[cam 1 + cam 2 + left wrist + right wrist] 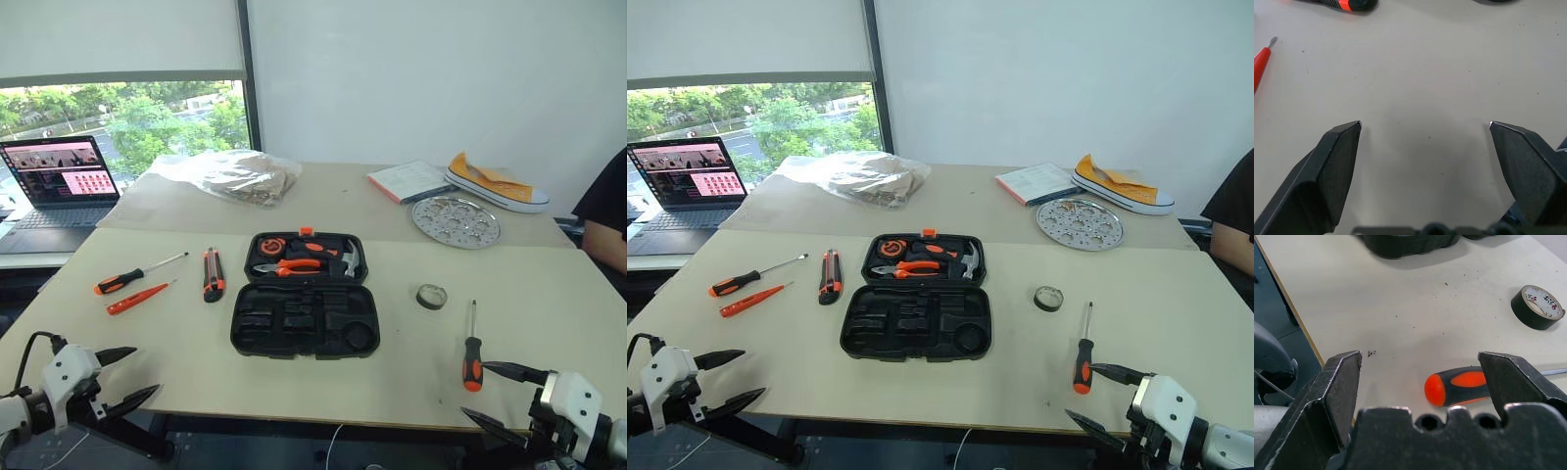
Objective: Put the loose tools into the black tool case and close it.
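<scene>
Both grippers' fingers (1337, 161) gape empty over the beige table (549, 294) beside a window (127, 122).

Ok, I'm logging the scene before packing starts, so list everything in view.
tool case: 1, black, open, table centre
pliers and hammer: in case's far half
screwdrivers: 3, orange-black, red left of case; orange-black right
utility knife: 1, black-orange, left of case
tape roll: 1, black, right of case
laptop: 1, far left
plastic bag, booklet, shoe, perforated plate: far table
left gripper, right gripper: open, near edge
</scene>
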Tool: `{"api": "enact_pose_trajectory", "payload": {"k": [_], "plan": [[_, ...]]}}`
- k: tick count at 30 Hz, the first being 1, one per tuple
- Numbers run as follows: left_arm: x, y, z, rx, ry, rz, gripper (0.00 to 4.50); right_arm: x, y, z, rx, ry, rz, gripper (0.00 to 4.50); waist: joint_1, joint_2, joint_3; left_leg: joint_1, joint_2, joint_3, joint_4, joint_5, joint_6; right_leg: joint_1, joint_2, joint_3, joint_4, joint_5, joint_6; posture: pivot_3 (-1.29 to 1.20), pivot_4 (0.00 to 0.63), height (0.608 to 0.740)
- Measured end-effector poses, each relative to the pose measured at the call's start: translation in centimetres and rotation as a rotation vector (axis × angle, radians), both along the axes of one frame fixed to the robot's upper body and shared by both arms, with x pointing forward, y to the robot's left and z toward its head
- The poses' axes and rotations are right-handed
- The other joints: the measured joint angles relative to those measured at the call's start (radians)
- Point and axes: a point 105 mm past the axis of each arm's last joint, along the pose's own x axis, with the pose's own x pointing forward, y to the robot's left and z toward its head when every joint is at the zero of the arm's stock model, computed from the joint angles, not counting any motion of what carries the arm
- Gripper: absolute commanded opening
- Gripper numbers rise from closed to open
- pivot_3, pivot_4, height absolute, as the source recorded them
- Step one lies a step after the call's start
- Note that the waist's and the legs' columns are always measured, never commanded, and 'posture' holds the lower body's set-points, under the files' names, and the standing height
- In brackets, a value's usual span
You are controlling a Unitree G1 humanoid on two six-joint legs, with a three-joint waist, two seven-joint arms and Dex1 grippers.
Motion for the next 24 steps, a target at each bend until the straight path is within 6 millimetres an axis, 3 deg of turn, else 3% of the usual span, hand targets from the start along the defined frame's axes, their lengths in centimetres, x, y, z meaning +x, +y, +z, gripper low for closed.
{"api": "enact_pose_trajectory", "payload": {"k": [3,5,8,12,16,20,23,24], "plan": [[0.1,0.6,0.3,-0.044,-0.006,0.057,4.50,0.7,0.7,0.3,0.039,-0.024,0.013,4.43,-0.003,-0.001,0.001,0.000,0.001,0.000,0.000,0.000,0.000,0.000,0.001,0.000,0.000,0.000,-0.001,0.00,0.150,0.740],[1.1,2.1,1.9,-0.165,-0.085,0.200,4.50,2.5,3.9,2.0,0.200,-0.118,0.083,4.43,-0.012,-0.004,0.002,0.000,0.005,0.000,0.001,0.001,-0.004,-0.001,0.005,0.000,0.000,0.003,-0.005,0.00,0.150,0.740],[0.6,4.4,3.4,-0.276,-0.187,0.384,4.50,3.0,7.5,4.5,0.373,-0.162,0.179,4.43,-0.012,0.001,0.002,0.001,0.006,0.000,0.000,0.001,-0.005,-0.002,0.005,0.000,0.001,0.003,-0.005,0.00,0.150,0.740],[-1.4,6.7,1.1,-0.435,-0.169,0.649,4.50,3.8,9.8,6.9,0.514,-0.232,0.192,4.43,-0.002,-0.001,0.002,0.001,0.005,-0.001,0.000,0.000,-0.006,-0.003,0.005,-0.001,0.001,0.003,-0.005,0.00,0.150,0.740],[-2.2,8.1,0.3,-0.520,-0.142,0.791,4.50,3.8,10.9,7.1,0.558,-0.236,0.197,4.43,0.017,-0.006,0.000,0.000,0.004,-0.003,0.001,0.000,-0.006,-0.002,0.005,-0.004,0.000,0.003,-0.005,0.00,0.150,0.740],[0.9,8.4,2.6,-0.596,-0.167,0.788,4.50,3.7,11.0,6.6,0.558,-0.220,0.187,4.43,0.032,-0.007,0.000,0.000,0.003,-0.007,0.002,0.001,-0.008,-0.001,0.004,-0.009,0.001,0.003,-0.006,0.00,0.150,0.740],[5.6,7.8,6.5,-0.578,-0.162,0.704,4.50,3.7,10.8,6.3,0.548,-0.214,0.173,4.43,0.030,-0.009,-0.001,0.001,0.002,-0.009,0.002,0.005,-0.014,0.001,0.010,-0.009,0.001,0.005,-0.010,0.00,0.150,0.740],[6.1,7.8,7.0,-0.561,-0.156,0.697,4.50,3.8,10.8,6.2,0.547,-0.214,0.173,4.43,0.025,-0.009,-0.001,0.001,0.003,-0.009,0.002,0.005,-0.015,0.001,0.011,-0.009,0.001,0.006,-0.011,0.00,0.150,0.740]]}}
